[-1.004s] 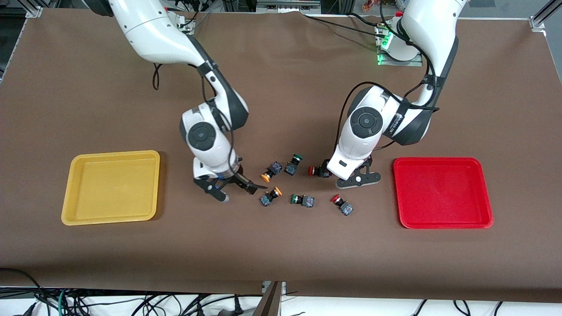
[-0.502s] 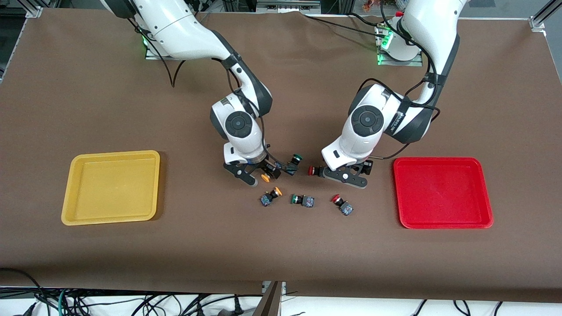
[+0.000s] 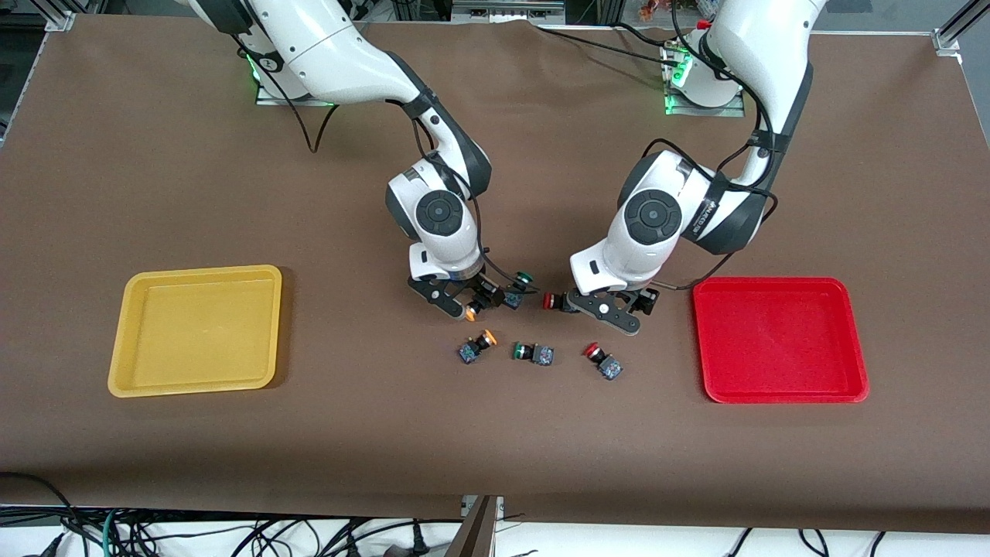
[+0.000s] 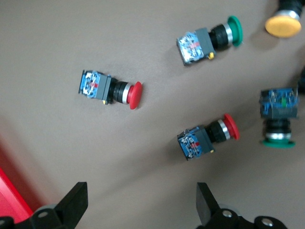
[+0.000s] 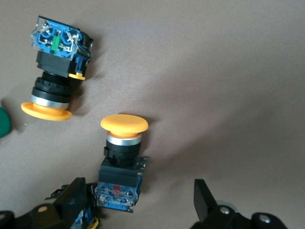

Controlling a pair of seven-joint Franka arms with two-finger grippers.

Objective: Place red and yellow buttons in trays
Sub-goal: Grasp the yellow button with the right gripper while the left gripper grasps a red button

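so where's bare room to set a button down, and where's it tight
Both trays are bare inside: the yellow tray toward the right arm's end and the red tray toward the left arm's end. Bare cloth lies between each tray and the button cluster. It is crowded mid-table, where the open right gripper and open left gripper hang over the buttons.

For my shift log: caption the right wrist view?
Open right gripper over a yellow button; another yellow button lies nearby.
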